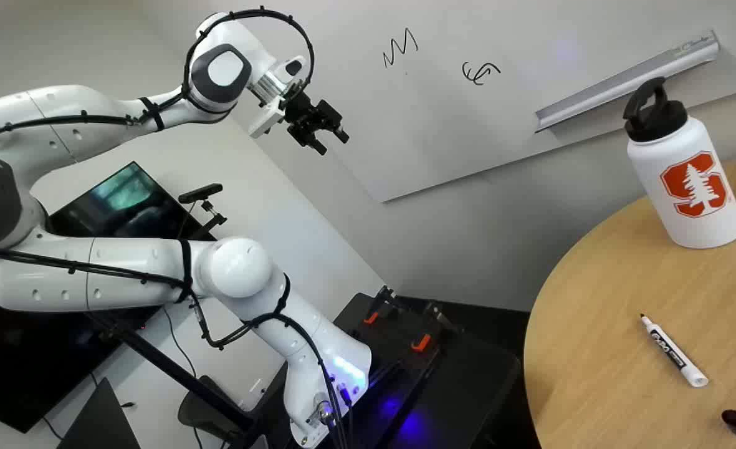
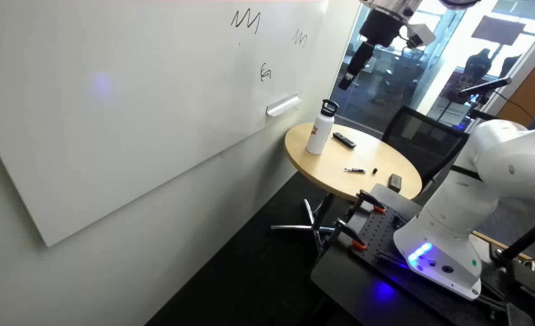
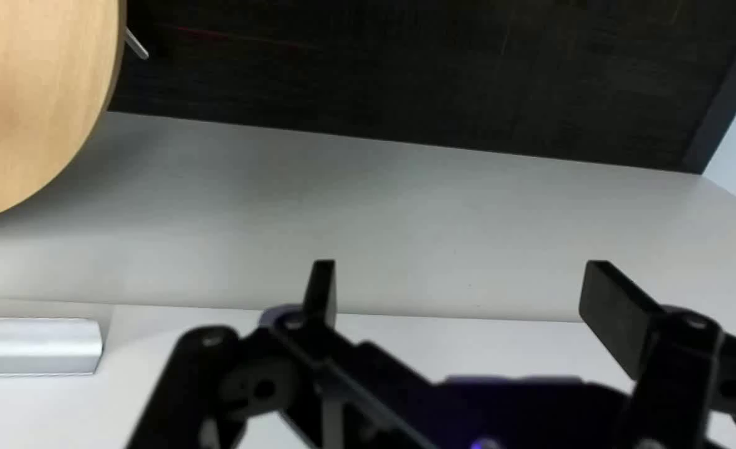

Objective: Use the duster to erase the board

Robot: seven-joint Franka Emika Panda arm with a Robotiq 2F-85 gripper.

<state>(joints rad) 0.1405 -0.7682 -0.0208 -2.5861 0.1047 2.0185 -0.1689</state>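
The duster (image 2: 394,183) is a small dark block lying on the round table near its edge beside the robot's stand, in an exterior view. It is out of view elsewhere. The board (image 1: 442,137) is a large whiteboard on the wall, also in an exterior view (image 2: 136,113), with black scribbles (image 1: 481,72) and a grey tray rail (image 1: 629,81). Its lower part shows in the wrist view (image 3: 174,337). My gripper (image 1: 334,143) is open and empty, raised in the air in front of the wall, well above the table and apart from the duster. Its spread fingers show in the wrist view (image 3: 458,274).
The round wooden table (image 2: 367,156) bears a tall white bottle (image 2: 320,131), a black remote (image 2: 344,140), an uncapped marker (image 2: 354,170) and its cap (image 2: 374,171). A black chair (image 2: 423,140) stands behind it. Clamps (image 2: 351,233) stick up from the robot's stand.
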